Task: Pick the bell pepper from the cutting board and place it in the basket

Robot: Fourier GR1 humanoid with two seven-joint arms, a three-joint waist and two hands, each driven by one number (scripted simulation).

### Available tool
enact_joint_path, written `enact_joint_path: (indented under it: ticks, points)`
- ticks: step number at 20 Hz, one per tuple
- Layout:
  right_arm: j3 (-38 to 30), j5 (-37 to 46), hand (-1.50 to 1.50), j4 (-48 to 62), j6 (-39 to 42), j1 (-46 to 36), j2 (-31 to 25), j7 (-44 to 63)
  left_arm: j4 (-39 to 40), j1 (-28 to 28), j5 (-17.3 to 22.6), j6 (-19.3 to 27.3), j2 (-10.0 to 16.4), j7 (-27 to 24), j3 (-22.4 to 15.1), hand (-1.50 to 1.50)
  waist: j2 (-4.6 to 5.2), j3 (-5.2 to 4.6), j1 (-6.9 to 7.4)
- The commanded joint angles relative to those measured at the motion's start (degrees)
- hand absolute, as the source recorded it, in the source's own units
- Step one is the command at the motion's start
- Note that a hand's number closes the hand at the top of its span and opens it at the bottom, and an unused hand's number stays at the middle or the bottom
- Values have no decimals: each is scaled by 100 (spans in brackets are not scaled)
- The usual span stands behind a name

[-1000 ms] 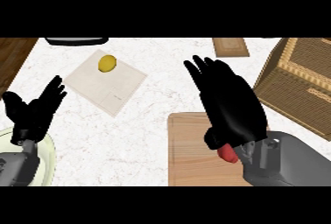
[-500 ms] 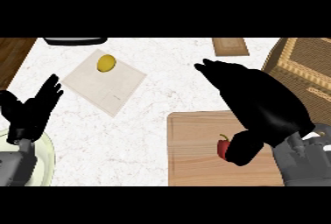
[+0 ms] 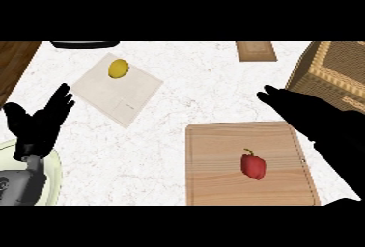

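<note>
- A small red bell pepper (image 3: 253,166) with a short stem lies free on the light wooden cutting board (image 3: 214,144), near its middle, with nothing touching it.
- The black right robot hand (image 3: 321,123) hangs over the board's right edge, fingers straight and spread, grasping nothing. It looks poised to take the pepper.
- The woven wicker basket (image 3: 335,72) stands at the far right of the white marbled desk (image 3: 200,96), just beyond the board, so the carry should be short.
- The black left robot hand (image 3: 39,123) rests released, fingers up, near the left edge, by a pale green plate (image 3: 51,166).
</note>
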Motion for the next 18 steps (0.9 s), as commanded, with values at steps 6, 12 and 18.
enact_joint_path:
  ticks: [6,12,18]
  points:
    - [-274,1498,-150,-176,32,1652,98,-1195,12,-246,-33,-244,-7,249,171,0,46,9,104]
    - [292,3298,-150,666,-1335,2754,367,-3193,-262,317,-275,-71,-295,-147,33,0,47,16,122]
    - [799,3943,-150,1773,-2439,2857,1222,-3895,-47,-95,-105,-430,-9,127,382,0,47,8,130]
